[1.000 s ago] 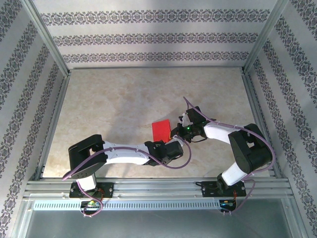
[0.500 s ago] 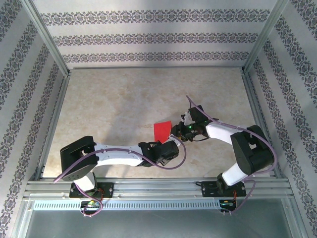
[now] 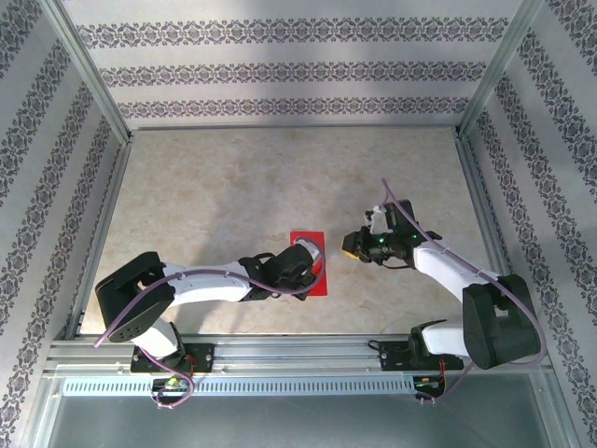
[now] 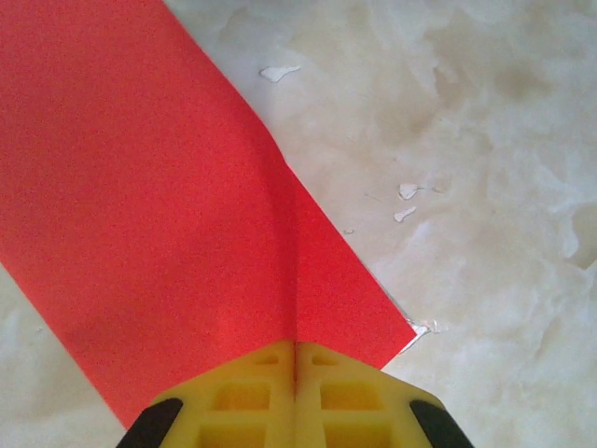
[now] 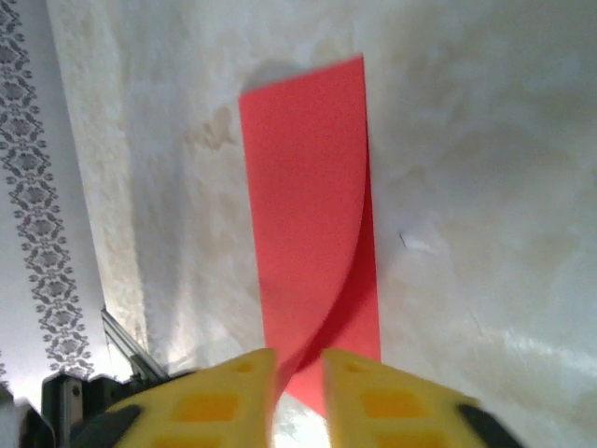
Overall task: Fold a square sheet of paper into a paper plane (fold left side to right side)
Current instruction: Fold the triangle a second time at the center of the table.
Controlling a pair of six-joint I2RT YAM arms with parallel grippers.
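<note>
The square sheet of paper (image 3: 315,282) lies near the table's front middle as a narrow red strip, folded over on itself. My left gripper (image 3: 305,254) rests on it. In the left wrist view its yellow jaws (image 4: 296,353) are shut together, and a raised ridge of the red paper (image 4: 140,215) runs straight into their seam. My right gripper (image 3: 349,245) hangs a short way right of the strip, apart from it. In the right wrist view its jaws (image 5: 298,369) stand slightly apart with nothing between them. The paper (image 5: 303,177) lies ahead, its top layer curling up.
The marble-patterned table (image 3: 215,196) has aluminium rails (image 3: 280,355) along its front edge and patterned walls on the other three sides. Small white flecks (image 4: 407,191) dot the table beside the paper.
The paper, earlier held up between both grippers, now lies lower and flatter under the left gripper. The right gripper has let go and drawn back to the right.
</note>
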